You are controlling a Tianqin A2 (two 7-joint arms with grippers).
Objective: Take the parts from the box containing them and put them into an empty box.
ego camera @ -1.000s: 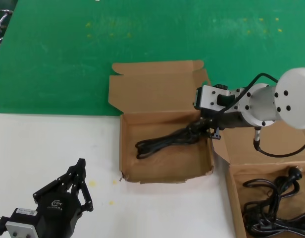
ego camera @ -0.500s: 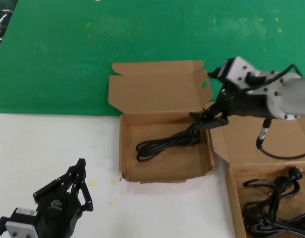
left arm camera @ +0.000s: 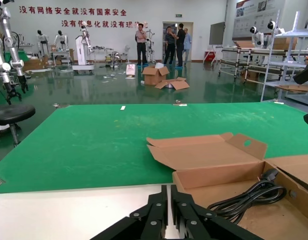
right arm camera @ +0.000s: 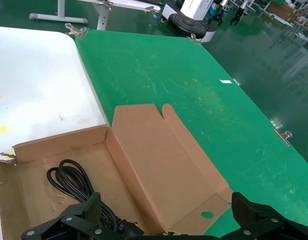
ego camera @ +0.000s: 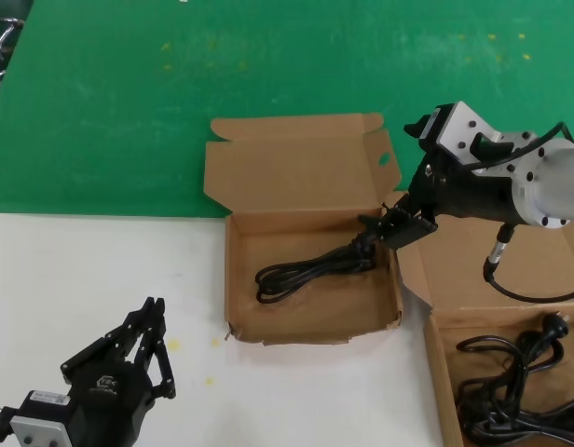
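- Parts: one looped black power cord (ego camera: 310, 268) lies inside the box with the oval-holed flap (ego camera: 239, 279), stretched from that box's near-left area toward its far-right corner, where the plug end sits; further cords (ego camera: 515, 386) lie tangled in the plain-flapped box (ego camera: 438, 358) at the bench's near-right corner.
- Right gripper (ego camera: 391, 226): we see it just above the plug end at the right wall of the holed-flap box, fingers (right arm camera: 69, 225) spread apart; the right wrist view shows the cord on the box floor between and below them, with no pinch on it.
- Left gripper (ego camera: 147, 340): parked over the white near-left part of the bench, well apart from both boxes; in the left wrist view its fingers (left arm camera: 156, 212) look drawn close together along the centre line.
- Step in hand: we judge this to be the release of one delivered cord, since the cord rests on the cardboard floor and the fingers above it are spread.
- Progress: we judge the transfer to be partly done, as one cord lies in the receiving box and several remain in the supply box.
- Next move: we would expect the right arm to lift clear of the box wall without snagging the plug, then swing toward the bench's near-right corner over the supply box.
- What that calls for: choosing a single bundle out of the tangle, and closing on a looped section thick enough to hold, so that neighbouring cords do not drag along.
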